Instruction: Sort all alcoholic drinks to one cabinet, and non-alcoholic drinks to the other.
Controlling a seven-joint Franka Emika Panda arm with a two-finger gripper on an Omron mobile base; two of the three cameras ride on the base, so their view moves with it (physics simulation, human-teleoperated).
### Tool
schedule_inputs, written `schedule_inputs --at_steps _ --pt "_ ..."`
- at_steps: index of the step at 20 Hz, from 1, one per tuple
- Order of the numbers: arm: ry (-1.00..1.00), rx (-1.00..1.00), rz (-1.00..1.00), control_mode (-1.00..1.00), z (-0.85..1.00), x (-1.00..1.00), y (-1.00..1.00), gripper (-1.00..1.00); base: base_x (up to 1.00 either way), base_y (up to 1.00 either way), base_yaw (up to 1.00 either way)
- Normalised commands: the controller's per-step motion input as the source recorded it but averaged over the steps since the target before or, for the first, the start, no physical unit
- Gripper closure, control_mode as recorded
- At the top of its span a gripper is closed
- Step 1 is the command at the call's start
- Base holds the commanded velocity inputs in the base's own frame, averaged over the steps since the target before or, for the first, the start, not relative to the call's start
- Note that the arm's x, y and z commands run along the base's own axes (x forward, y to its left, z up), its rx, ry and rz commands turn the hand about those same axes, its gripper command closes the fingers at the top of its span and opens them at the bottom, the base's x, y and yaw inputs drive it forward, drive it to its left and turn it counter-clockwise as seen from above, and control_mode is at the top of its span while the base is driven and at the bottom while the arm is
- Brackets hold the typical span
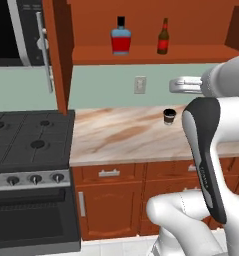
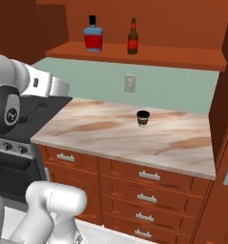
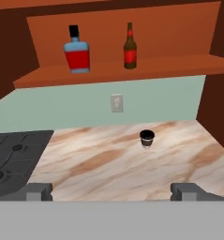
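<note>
End effector spread wide, empty, well back from the short dark-brown cup with black lid, which stands upright mid-counter. Cup likely light, stiff, tippable; take its sides below the lid.

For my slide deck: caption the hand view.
Open gripper faces a lidded cup on the marble counter, two bottles on the cabinet shelf above.

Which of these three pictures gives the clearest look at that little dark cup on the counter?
The hand view: the cup stands unobstructed, facing the camera. The right base view shows it clearly but smaller; in the left base view it sits close beside the arm.
</note>
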Motion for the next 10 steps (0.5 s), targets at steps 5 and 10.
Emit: schedule_inputs --at_steps 5,10 --pt "0.0 0.0 0.0 1.0 0.0 0.0 0.0 -1.0 0.03 -0.18 -0.18" --pt "0.0 0.0 0.0 1.0 0.0 0.0 0.0 -1.0 0.22 -0.06 -0.14"
